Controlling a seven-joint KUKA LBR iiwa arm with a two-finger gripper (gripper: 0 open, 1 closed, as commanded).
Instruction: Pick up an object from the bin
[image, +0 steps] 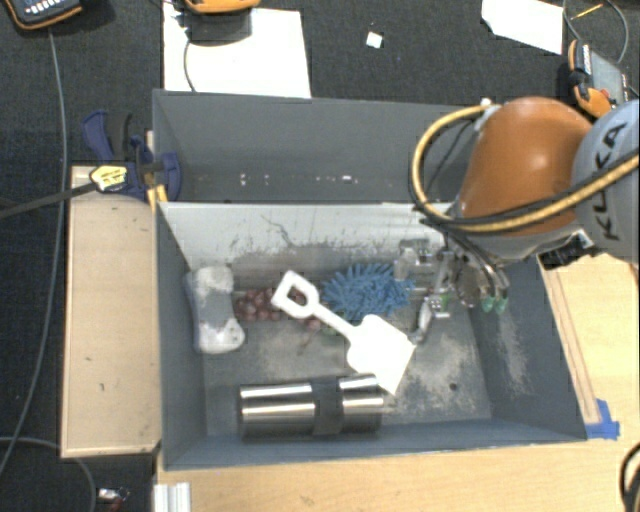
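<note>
My gripper (424, 318) hangs low in the right half of the bin, under the arm's orange cover. It is just right of a blue fuzzy mop-like tuft (362, 290) and just above the blade of a white toy shovel (352, 334). The shovel lies slantwise, with its handle pointing up-left. I see nothing held in the gripper.
A shiny metal cylinder with a black band (312, 408) lies along the front wall. At the left stands a grey-and-white bone-like piece (214, 310), with a small dark red bunch (259, 306) beside it. Bare floor lies right of the shovel blade.
</note>
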